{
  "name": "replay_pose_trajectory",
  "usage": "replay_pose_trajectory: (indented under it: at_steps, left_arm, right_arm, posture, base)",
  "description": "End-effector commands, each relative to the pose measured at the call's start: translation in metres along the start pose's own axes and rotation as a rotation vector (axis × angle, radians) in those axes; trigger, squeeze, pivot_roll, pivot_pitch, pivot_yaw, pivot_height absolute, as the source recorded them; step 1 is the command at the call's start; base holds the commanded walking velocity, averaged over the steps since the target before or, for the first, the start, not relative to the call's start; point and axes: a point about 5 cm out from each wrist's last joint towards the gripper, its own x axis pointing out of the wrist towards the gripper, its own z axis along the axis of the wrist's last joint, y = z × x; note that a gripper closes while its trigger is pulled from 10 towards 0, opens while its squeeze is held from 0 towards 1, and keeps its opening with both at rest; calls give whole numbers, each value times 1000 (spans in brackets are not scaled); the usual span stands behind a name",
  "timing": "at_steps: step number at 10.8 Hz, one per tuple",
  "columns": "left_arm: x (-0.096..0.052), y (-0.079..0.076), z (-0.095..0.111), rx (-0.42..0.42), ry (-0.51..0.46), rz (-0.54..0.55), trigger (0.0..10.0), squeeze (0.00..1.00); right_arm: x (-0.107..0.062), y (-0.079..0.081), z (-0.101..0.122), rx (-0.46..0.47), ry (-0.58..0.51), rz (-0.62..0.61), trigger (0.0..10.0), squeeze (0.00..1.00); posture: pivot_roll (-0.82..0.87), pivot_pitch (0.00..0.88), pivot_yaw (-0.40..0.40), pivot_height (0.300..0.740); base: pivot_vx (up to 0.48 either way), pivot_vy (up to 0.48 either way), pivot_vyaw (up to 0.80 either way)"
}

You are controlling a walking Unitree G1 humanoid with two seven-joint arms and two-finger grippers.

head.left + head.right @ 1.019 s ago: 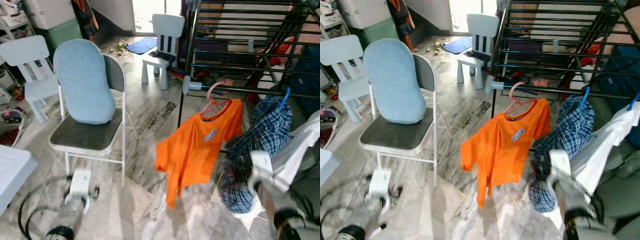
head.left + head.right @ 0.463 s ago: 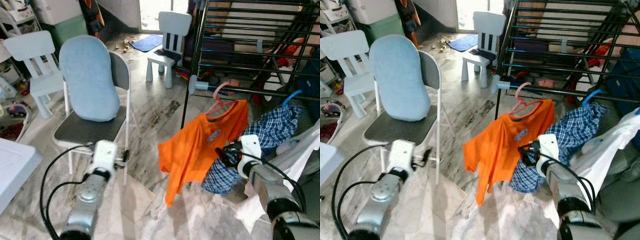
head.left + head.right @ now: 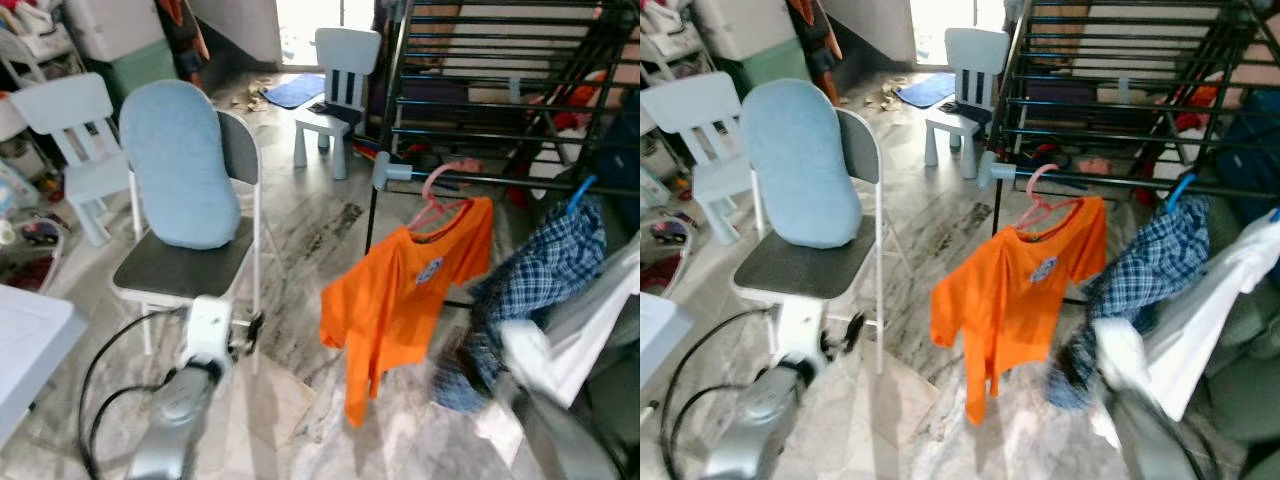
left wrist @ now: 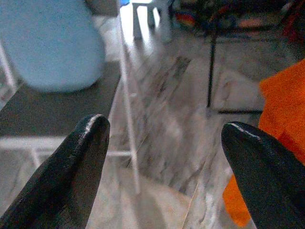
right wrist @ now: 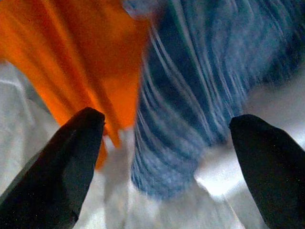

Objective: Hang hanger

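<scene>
An orange T-shirt [image 3: 405, 290] hangs on a pink hanger [image 3: 437, 192], hooked over a low bar of the black drying rack [image 3: 480, 100]. Beside it a blue checked shirt [image 3: 540, 280] hangs on a blue hanger [image 3: 577, 194], with a white garment [image 3: 590, 320] further right. My right gripper [image 5: 167, 117] is open and holds nothing, low in front of the orange and checked shirts; its arm [image 3: 535, 365] is blurred. My left gripper [image 4: 162, 124] is open with nothing in it, low by the folding chair's front legs.
A folding chair [image 3: 185, 270] with a light blue cushion [image 3: 178, 165] stands to the left. White child chairs [image 3: 335, 85] [image 3: 70, 130] stand behind. Black cables [image 3: 95, 400] run along my left arm. A white table corner [image 3: 30, 340] juts in at the lower left.
My right gripper has moved back from the checked shirt, which has swung back to hang straight. My left arm has risen.
</scene>
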Motion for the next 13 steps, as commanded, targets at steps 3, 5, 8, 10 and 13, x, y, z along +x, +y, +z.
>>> replay_pose_trajectory:
  at_steps: [3,5,8,10,13]
  left_arm:
    - [-29,10,14,30,-87,91,10000,0]
    - [-42,2,30,78,-139,97,10000,0]
    - [-46,3,55,77,-204,107,10000,0]
    - [-41,-8,54,144,-205,30,10000,0]
    - [-39,-13,61,102,-247,79,10000,0]
  right_arm:
    - [-32,5,45,-36,-232,-30,10000,0]
    - [-46,21,67,-81,-265,14,10000,0]
    - [-43,38,96,-146,-275,70,10000,0]
    - [-35,57,102,-132,-282,150,10000,0]
    - [-47,67,109,-175,-391,190,10000,0]
  posture:
    - [-164,0,93,740]
    - [-145,17,69,740]
    - [-139,15,60,740]
    - [-150,6,85,740]
    - [-151,0,53,740]
  base:
    - [0,0,0]
    - [0,0,0]
    - [0,0,0]
    - [0,0,0]
    - [0,0,0]
